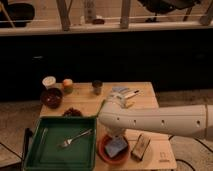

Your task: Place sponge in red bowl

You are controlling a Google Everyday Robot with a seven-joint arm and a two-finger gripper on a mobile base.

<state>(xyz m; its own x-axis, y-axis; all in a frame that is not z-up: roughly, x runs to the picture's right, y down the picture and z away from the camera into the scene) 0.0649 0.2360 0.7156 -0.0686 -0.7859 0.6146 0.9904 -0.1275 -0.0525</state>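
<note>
With the sponge (116,146) lying in the red bowl (106,154), lift your gripper (116,134) straight up above the bowl; finger state cannot be told.

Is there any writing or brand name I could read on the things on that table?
None can be read.
Packet beside the red bowl: print too blurred.
Table corner: a mark, unreadable.
The claw hangs over the sponge in the bowl.

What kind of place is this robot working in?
Probably a kitchen or cafe-style test area: a wooden table holds a green tray with a fork, cups and bowls. The gripper hangs over the sponge in the red bowl.
</note>
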